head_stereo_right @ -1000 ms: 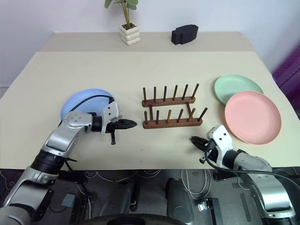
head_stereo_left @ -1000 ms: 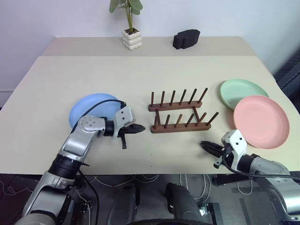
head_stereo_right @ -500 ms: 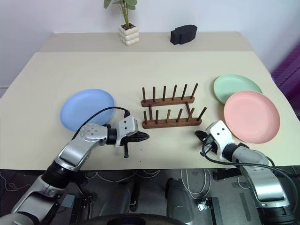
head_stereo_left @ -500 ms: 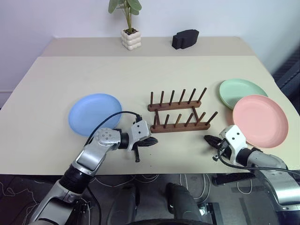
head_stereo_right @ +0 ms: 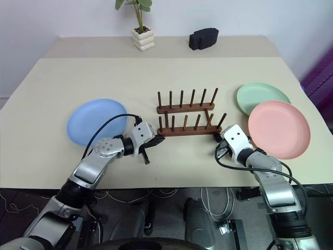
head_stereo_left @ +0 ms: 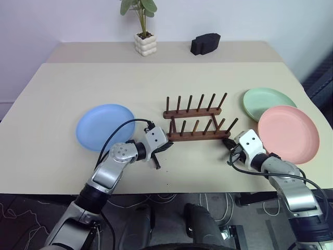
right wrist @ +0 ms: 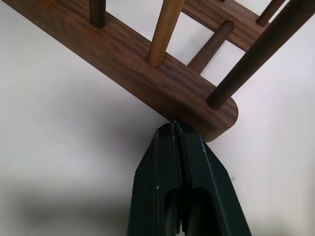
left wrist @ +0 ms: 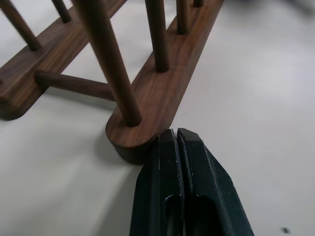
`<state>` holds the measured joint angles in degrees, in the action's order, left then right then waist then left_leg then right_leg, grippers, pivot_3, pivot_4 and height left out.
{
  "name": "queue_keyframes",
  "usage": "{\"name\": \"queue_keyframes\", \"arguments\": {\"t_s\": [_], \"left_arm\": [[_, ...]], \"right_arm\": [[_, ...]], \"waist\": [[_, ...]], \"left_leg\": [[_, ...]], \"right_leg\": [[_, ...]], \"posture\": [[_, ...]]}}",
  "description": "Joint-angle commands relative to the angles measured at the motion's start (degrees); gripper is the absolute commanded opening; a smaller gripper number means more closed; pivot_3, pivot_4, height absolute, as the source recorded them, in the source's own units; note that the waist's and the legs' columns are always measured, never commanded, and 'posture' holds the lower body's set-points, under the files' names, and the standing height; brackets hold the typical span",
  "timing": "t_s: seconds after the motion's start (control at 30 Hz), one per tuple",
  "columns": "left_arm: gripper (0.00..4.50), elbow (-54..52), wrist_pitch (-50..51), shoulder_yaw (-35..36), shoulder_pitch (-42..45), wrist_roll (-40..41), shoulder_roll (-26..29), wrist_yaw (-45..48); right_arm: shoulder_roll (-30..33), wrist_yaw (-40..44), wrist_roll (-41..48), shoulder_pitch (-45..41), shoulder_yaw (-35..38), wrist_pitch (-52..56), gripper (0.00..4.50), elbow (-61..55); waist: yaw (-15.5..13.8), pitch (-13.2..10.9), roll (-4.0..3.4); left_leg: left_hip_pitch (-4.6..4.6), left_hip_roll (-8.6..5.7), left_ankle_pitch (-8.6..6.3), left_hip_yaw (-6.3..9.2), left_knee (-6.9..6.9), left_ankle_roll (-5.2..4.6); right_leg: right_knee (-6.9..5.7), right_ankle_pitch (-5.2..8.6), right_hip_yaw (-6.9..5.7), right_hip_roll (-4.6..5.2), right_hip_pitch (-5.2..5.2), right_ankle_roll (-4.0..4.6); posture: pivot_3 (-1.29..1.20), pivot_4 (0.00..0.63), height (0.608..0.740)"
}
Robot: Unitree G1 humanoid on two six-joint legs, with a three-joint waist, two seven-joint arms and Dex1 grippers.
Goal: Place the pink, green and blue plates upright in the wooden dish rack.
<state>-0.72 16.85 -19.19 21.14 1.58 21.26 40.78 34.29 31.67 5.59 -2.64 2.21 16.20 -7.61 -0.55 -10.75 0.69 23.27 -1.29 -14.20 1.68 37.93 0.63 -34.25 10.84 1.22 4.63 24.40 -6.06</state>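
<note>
Both jaws are pressed together, empty. The left gripper (left wrist: pixel 172 135) and right gripper (right wrist: pixel 173 127) apparently touch opposite ends of the rack's (head_stereo_left: pixel 197 136) near rail, its long axis running between them.

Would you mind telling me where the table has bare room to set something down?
Bare: the wide stretch between the wooden dish rack and the plant pot. Crowded: the right edge, where the green plate and pink plate lie.

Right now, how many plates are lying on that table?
3. The blue plate lies flat to the left of the wooden dish rack. The green plate and the pink plate lie to its right, pink overlapping green. None stands in the rack.
</note>
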Motion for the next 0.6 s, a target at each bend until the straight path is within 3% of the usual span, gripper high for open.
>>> {"name": "queue_keyframes", "arguments": {"t_s": [0.03,0.6], "left_arm": [[0.05,1.4,-1.1,1.4,1.2,-1.3,0.0,-1.6],[0.05,3.2,-2.7,1.9,1.9,-2.4,-0.1,-3.8]], "right_arm": [[-0.7,-0.8,-1.3,-0.9,-0.4,-1.2,0.00,1.1],[-1.7,-0.8,-2.4,-2.9,-1.0,-2.8,0.00,2.6]], "waist": [[0.0,0.0,0.00],[0.1,0.0,-0.01]], "left_leg": [[0.00,-0.01,0.00,-0.01,0.00,0.00],[-0.01,-0.01,0.00,0.00,0.00,0.00]], "right_leg": [[0.00,0.00,0.00,0.00,0.00,0.00],[-0.03,-0.01,0.00,-0.01,-0.01,0.00]], "posture": [[0.00,0.150,0.736],[0.00,0.150,0.736]]}}
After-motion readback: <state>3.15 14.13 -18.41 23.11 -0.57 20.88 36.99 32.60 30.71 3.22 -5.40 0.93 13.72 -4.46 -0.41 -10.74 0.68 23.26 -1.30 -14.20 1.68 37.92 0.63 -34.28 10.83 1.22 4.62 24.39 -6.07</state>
